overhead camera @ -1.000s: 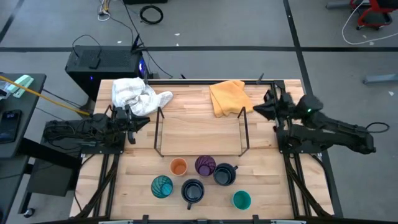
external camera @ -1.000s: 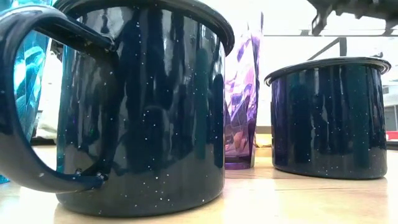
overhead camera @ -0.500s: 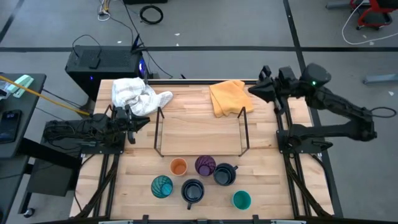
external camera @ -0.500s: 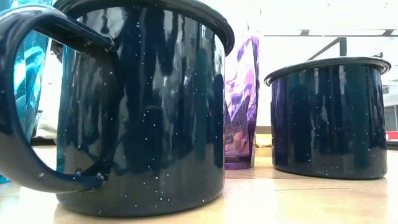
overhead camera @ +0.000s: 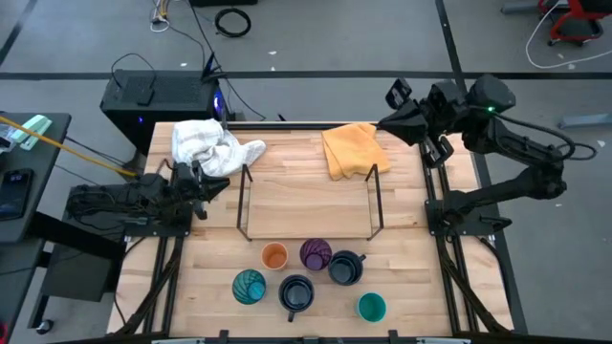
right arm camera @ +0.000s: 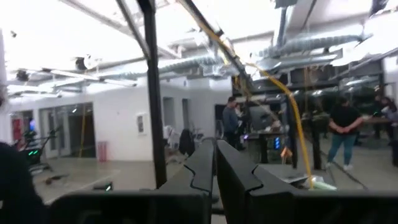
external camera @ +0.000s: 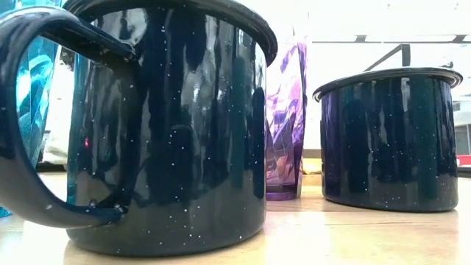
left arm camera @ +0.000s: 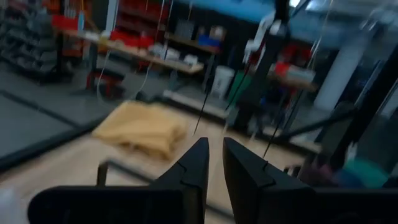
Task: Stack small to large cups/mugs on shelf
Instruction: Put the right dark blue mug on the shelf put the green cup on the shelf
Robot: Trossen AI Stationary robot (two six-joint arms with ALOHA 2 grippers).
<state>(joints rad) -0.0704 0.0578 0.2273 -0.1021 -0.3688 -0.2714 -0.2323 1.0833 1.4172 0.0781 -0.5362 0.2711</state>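
Observation:
Six cups stand on the tabletop near its front edge: an orange cup, a purple tumbler, two navy mugs, a patterned teal tumbler and a teal cup. The low view shows one navy mug close up, the purple tumbler and the other navy mug. The wooden shelf lies bare at the table's middle. My left gripper rests slightly open at the shelf's left. My right gripper is shut, raised over the far right corner.
A white cloth lies at the far left and an orange cloth at the far middle, behind the shelf. Black wire rails stand at the shelf's ends. People stand in the room beyond, in the right wrist view.
My right gripper has risen from beside the shelf's right end and moved toward the table's far edge, its fingers tipping up to point level toward the left. It stays shut and empty. The cups and the left arm have kept still.

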